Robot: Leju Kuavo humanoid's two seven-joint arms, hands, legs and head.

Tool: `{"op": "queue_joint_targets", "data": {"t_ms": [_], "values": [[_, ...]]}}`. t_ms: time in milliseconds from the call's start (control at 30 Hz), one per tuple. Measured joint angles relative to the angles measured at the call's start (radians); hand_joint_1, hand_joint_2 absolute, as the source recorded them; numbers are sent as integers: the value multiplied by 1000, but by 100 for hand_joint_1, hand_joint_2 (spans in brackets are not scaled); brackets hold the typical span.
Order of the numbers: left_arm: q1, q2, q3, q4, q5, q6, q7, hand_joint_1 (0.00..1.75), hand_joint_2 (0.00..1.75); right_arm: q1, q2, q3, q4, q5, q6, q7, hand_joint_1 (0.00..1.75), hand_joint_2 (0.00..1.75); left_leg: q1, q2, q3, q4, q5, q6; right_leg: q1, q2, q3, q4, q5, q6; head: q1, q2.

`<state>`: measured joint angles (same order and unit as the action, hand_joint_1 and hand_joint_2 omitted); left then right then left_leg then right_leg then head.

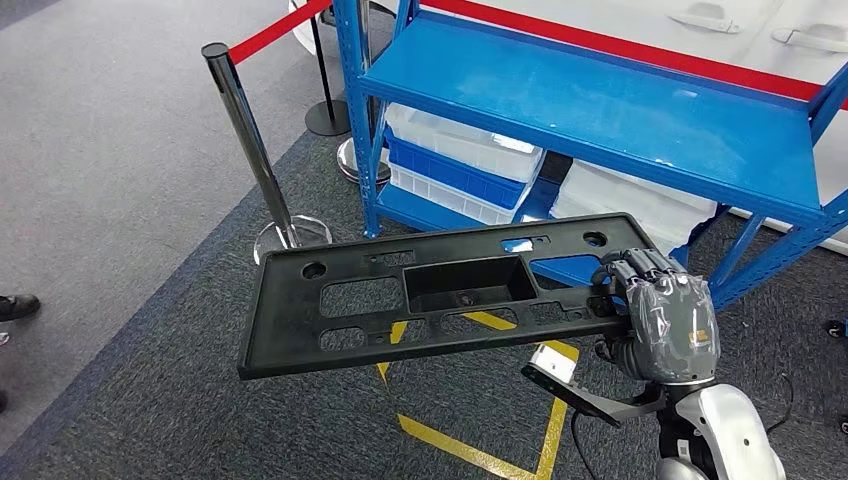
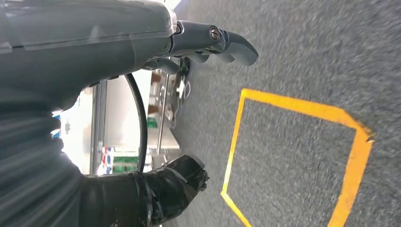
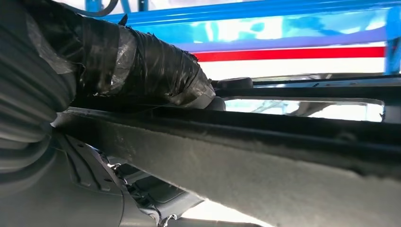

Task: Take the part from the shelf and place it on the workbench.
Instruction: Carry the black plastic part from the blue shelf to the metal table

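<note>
A long flat black plastic part [image 1: 430, 295] with several cut-outs and a deep middle recess hangs level in the air in front of the blue shelf [image 1: 590, 100]. My right hand [image 1: 660, 310] grips its right end, fingers curled over the top edge. In the right wrist view the part's edge [image 3: 265, 142] runs across the picture with my taped thumb [image 3: 156, 71] pressing on it. My left hand [image 2: 189, 47] hangs over the grey carpet, fingers apart, with nothing in it.
White and blue bins [image 1: 460, 160] sit on the shelf's lower level. A stanchion post [image 1: 245, 130] with a red belt [image 1: 280, 30] stands left of the shelf. Yellow floor lines [image 1: 480, 440] mark the carpet below the part. A person's shoe [image 1: 15, 305] is at the left edge.
</note>
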<state>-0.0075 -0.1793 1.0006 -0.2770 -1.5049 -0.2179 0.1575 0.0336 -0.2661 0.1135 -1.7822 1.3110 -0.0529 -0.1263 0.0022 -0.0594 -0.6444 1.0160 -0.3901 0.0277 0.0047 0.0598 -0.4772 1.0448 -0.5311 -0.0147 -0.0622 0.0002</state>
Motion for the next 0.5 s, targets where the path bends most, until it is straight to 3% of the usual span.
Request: {"op": "queue_joint_targets", "data": {"t_ms": [67, 133, 200, 267, 300, 333, 367, 400, 433, 500], "values": [[2, -1, 0, 0, 0, 0, 0, 0, 175, -2, -4, 0, -1, -1, 0, 0, 175, 175, 2, -18, -6, -8, 26, -11, 5, -3, 27, -56, -8, -6, 0, 0], [5, -1, 0, 0, 0, -1, 0, 0, 175, -4, -6, 1, -2, -1, 0, 0, 175, 175, 2, -19, -19, -3, 23, -19, 1, -27, 13, -68, 14, -15, 0, 0], [5, 0, 0, 0, 0, -4, -6, 0, 175, -7, -7, 3, -2, -2, 0, 0, 175, 175, 1, 12, -47, 61, -52, -26, -4, -53, -7, -80, 36, -25, 0, 0], [5, 1, 0, 0, 0, -6, -16, 0, 175, -8, -10, 3, -2, -6, 0, 0, 175, 175, 3, 40, -79, 181, -138, -35, -1, -78, -29, -80, 53, -27, 0, 0], [5, 2, 1, 0, 0, -6, -19, 0, 175, -7, -11, 4, -2, -8, 0, 0, 175, 175, 7, 45, -88, 240, -148, -41, -1, -92, -41, -79, 62, -25, 0, 0], [5, 2, 1, 0, 0, -6, -20, 0, 175, -7, -12, 4, -2, -10, 0, 0, 175, 175, 11, 49, -88, 279, -130, -47, -3, -105, -54, -76, 70, -22, 0, 0], [5, 2, 1, 0, 0, -6, -21, 0, 175, -7, -12, 4, -1, -11, 0, 0, 175, 175, 16, 53, -74, 288, -97, -53, -5, -118, -68, -72, 77, -18, 0, 0], [6, 2, 1, 0, 0, -6, -21, 0, 175, -7, -13, 4, -1, -12, 0, 0, 175, 175, 21, 62, -40, 258, -66, -59, -7, -130, -82, -65, 82, -13, 0, 0], [5, 2, 1, 0, 0, -6, -21, 0, 175, -8, -14, 4, -2, -12, 0, 0, 175, 175, 24, 80, 14, 195, -57, -65, -9, -141, -94, -55, 86, -8, -1, 0], [4, 3, 1, 0, 0, -6, -23, 0, 175, -8, -17, 4, -2, -13, 0, 2, 175, 175, 20, 111, 114, 52, -91, -61, -9, -159, -110, -33, 89, 4, -1, 0]]}}
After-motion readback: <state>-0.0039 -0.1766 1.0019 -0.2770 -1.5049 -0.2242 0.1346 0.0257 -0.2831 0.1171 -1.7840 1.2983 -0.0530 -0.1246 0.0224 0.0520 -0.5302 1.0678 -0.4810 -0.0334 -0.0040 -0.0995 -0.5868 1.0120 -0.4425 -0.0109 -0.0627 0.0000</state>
